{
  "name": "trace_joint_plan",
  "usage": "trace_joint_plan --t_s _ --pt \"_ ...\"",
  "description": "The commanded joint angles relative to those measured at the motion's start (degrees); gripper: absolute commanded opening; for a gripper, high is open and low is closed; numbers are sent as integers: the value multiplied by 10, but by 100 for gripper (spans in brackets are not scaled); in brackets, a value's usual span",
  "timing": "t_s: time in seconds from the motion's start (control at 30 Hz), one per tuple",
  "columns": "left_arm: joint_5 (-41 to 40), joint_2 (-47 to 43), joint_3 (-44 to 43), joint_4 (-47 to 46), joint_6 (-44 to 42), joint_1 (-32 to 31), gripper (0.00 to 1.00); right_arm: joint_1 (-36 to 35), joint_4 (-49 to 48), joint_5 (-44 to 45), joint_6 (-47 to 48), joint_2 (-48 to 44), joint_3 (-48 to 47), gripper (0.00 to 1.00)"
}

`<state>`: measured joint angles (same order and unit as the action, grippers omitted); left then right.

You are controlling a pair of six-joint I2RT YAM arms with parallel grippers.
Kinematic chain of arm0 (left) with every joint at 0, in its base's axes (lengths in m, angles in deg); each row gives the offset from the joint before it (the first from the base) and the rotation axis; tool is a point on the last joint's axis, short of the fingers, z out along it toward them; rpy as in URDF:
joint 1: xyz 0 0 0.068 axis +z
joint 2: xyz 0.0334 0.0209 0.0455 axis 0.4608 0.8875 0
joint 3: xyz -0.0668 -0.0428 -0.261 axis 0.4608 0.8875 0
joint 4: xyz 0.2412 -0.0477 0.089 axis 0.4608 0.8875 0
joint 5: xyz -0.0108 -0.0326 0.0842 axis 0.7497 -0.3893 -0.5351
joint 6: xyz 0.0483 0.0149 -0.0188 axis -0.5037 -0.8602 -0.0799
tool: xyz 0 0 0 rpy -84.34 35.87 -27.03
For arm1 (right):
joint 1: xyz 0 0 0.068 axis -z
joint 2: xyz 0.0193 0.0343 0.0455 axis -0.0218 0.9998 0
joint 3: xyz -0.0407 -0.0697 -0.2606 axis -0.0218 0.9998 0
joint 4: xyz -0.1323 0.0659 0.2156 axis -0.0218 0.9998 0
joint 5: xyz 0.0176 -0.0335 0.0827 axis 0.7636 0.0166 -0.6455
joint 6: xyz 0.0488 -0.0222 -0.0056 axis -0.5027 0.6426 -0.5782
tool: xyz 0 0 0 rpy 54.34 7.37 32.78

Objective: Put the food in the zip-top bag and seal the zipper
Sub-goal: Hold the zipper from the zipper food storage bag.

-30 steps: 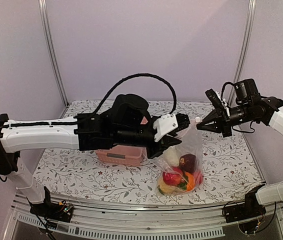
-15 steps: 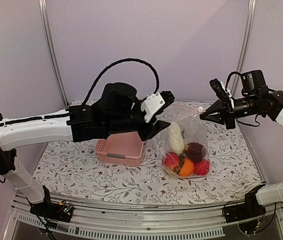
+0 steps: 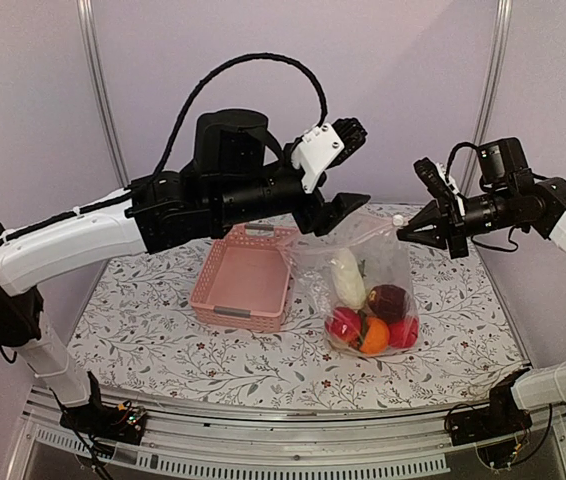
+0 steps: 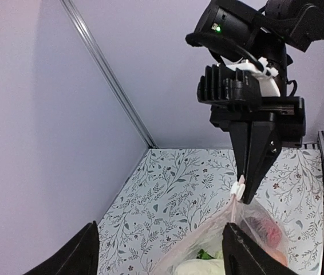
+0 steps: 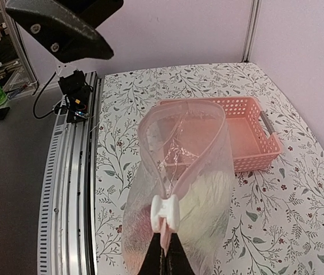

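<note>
Right fingers (image 3: pixel 412 229) are pinched tight on one end of the zipper (image 5: pixel 188 102), right at its white slider (image 5: pixel 165 213). Left fingers (image 3: pixel 347 203) stand wide apart with nothing between them, raised above the mouth and clear of the plastic. The zip-top bag (image 3: pixel 368 262) hangs from that single pinch; its base rests on the surface (image 3: pixel 143 340) just beside the pink basket (image 3: pixel 243 285). The food (image 3: pixel 373 318) sits heaped in the bottom of the bag: white radish piece, maroon, red and orange pieces visible through the plastic. The wrist view shows the mouth gaping in a round loop, so the seal is not yet made. Loading looks done; closing is likely the step in hand. Bring your left fingers down onto the far end of the pink strip, opposite the slider, and close on both lips together, not one. Pull the two ends gently apart until the loop flattens to a straight line before you try to run the closure. Keep the bag's weight on the surface so the load doesn't drag the strip from the right pinch. Watch for crinkled film folding into the track.
</note>
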<state>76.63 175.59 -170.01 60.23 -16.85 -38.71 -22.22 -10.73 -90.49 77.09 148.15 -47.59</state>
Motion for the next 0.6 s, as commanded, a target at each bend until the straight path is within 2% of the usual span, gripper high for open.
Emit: trace_joint_plan --t_s 0.0,0.3,0.57 --pt "30 45 -52 56 9 -2 74 -11 33 -5 11 8 -23 0" --pt "163 87 -74 98 44 8 70 -16 80 27 54 17 -51 0" --pt "238 115 -103 86 52 29 54 -18 94 29 61 21 -48 0"
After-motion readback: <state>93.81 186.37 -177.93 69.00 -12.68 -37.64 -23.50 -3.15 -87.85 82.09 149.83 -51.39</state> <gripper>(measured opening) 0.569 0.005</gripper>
